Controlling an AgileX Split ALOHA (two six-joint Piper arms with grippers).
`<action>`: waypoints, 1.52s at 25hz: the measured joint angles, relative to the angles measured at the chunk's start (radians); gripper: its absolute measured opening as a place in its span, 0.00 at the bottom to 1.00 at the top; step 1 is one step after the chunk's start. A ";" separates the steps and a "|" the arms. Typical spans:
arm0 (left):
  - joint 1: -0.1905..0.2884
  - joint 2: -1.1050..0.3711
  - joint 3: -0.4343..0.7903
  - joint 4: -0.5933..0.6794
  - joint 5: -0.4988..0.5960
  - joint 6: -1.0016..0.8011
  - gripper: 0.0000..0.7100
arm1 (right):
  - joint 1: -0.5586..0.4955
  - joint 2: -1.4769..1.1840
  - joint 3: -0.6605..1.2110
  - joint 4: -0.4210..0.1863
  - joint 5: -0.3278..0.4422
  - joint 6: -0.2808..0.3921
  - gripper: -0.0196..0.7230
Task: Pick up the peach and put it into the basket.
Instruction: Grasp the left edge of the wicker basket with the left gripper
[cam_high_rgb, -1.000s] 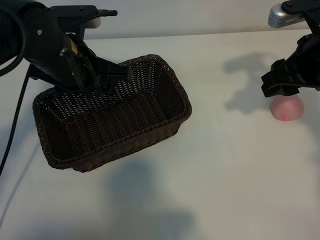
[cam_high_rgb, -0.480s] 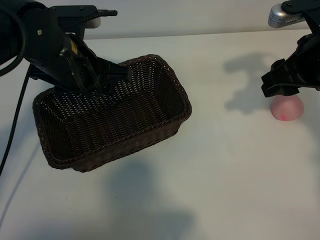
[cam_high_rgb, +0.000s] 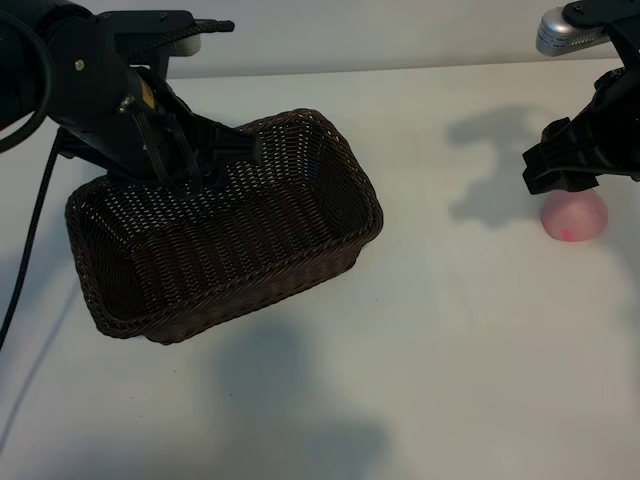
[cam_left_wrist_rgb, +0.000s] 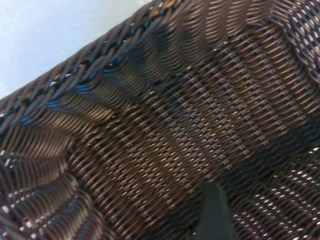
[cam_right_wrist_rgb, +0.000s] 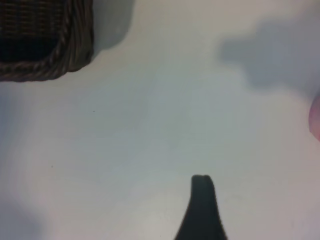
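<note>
The dark brown wicker basket (cam_high_rgb: 230, 245) lies at the left of the table, its long side slanting. My left gripper (cam_high_rgb: 185, 160) hangs over the basket's far rim, jaws standing apart. In the left wrist view one dark finger (cam_left_wrist_rgb: 214, 212) shows against the woven inside of the basket (cam_left_wrist_rgb: 165, 125), with nothing held. The pale pink peach (cam_high_rgb: 575, 217) sits on the table at the far right. My right gripper (cam_high_rgb: 558, 172) hovers well above it, toward the basket side, open and empty. In the right wrist view one finger (cam_right_wrist_rgb: 202, 200) is over bare table, with the peach (cam_right_wrist_rgb: 315, 120) at the picture's edge.
The white table (cam_high_rgb: 450, 330) stretches between basket and peach. A corner of the basket (cam_right_wrist_rgb: 47, 42) shows far off in the right wrist view. Dark cables (cam_high_rgb: 30, 240) hang along the left arm. Arm shadows fall on the table front and behind the peach.
</note>
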 joint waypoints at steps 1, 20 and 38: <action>0.000 0.000 0.000 0.014 0.020 -0.017 0.71 | 0.000 0.000 0.000 0.000 0.000 0.000 0.77; 0.091 -0.128 0.218 0.228 0.141 -0.340 0.71 | 0.000 0.000 0.000 0.000 -0.002 0.000 0.77; 0.309 -0.128 0.327 0.017 -0.109 -0.184 0.71 | 0.000 0.000 0.000 0.000 -0.002 0.000 0.77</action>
